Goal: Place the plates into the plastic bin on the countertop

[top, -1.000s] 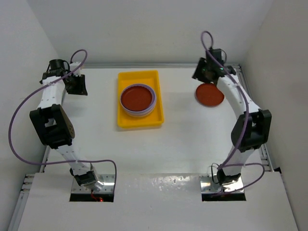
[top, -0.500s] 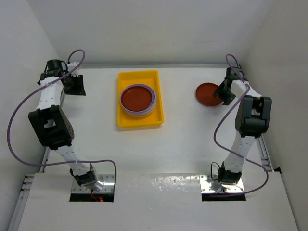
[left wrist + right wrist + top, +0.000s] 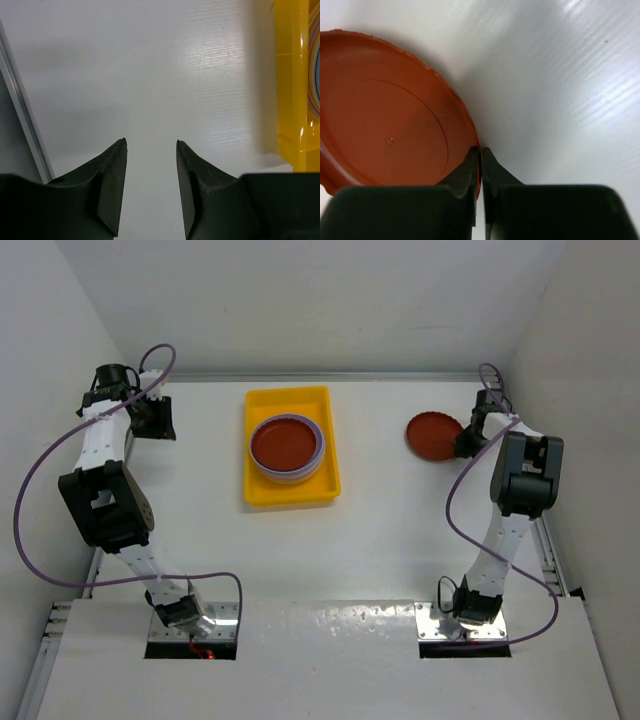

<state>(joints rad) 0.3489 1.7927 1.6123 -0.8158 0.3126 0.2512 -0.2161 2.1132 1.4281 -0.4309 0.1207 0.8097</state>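
My right gripper (image 3: 480, 156) pinches the thin rim of a smooth, round red-brown plate (image 3: 390, 125).
My left gripper (image 3: 150, 145) hangs half open, empty, over the glossy white worktop (image 3: 150, 60).

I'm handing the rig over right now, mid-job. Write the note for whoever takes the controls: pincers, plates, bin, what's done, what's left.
Left pincer: open and empty, over bare countertop to the left of the bin.
Right pincer: shut on the rim of the lone red-brown plate, at its edge farthest from the bin. The plate is on the countertop right of the bin.
Done: a stack of plates sits in the bin, red-brown on top with a lilac rim below. The count cannot be seen.
Left: lift that plate, the only one seen outside the bin, carry it over, set it on the stack and release.
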